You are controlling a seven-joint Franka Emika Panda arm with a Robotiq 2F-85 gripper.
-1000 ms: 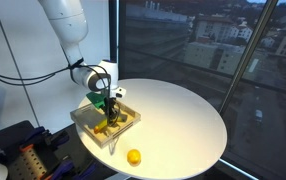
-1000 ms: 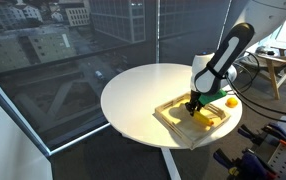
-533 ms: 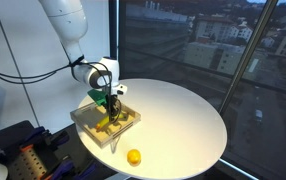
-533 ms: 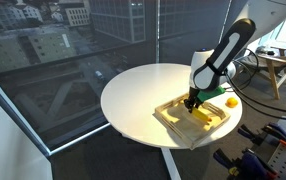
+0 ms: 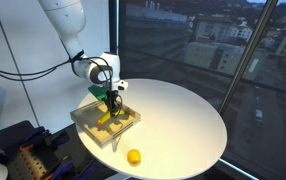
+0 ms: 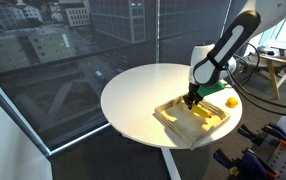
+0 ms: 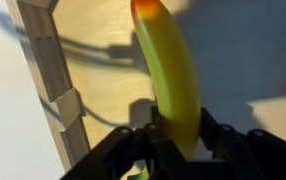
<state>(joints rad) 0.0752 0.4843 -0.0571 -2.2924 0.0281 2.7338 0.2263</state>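
Observation:
My gripper [image 7: 175, 140] is shut on a yellow banana [image 7: 168, 70] with an orange-brown tip, gripping it near its middle. In the wrist view the banana reaches away from the jaws over the floor of a shallow wooden tray [image 7: 49, 75]. In both exterior views the gripper [image 5: 110, 99] [image 6: 192, 97] hangs just above the tray [image 5: 88, 124] [image 6: 173, 118], near the edge of a round white table [image 5: 178, 115]. The banana [image 5: 106, 113] lies nearly level across the fingers, its lower end close to the tray floor.
A small yellow round fruit [image 5: 134, 157] [image 6: 231, 101] lies on the table beside the tray, near the table's edge. Tall windows stand behind the table. Wooden furniture [image 6: 275, 70] and dark equipment [image 5: 18, 150] sit off to the sides.
The gripper has risen a little above the tray with the banana still held. The fruit on the table has not moved.

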